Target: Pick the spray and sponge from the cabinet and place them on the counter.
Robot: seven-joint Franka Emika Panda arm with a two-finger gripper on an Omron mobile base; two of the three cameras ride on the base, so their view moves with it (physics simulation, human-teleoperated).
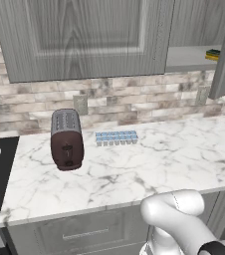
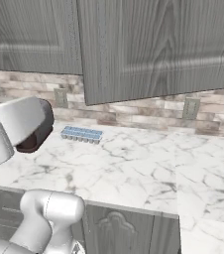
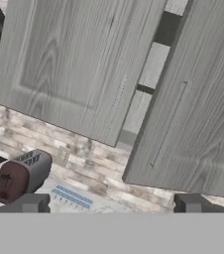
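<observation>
In the cabinet point(image 1: 84, 40), sponge point(image 1: 213, 54) shelved

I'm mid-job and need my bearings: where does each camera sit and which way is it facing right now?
Left base view: behind the arm's left, facing the counter, toaster, open cabinet with the sponge; white arm lower right.
Right base view: behind the right, same counter, ice-cube tray; arm lower left.
Hand view: rolled, looking at the cabinet doors; open end effector at the bottom.
All share toaster and tray.
</observation>
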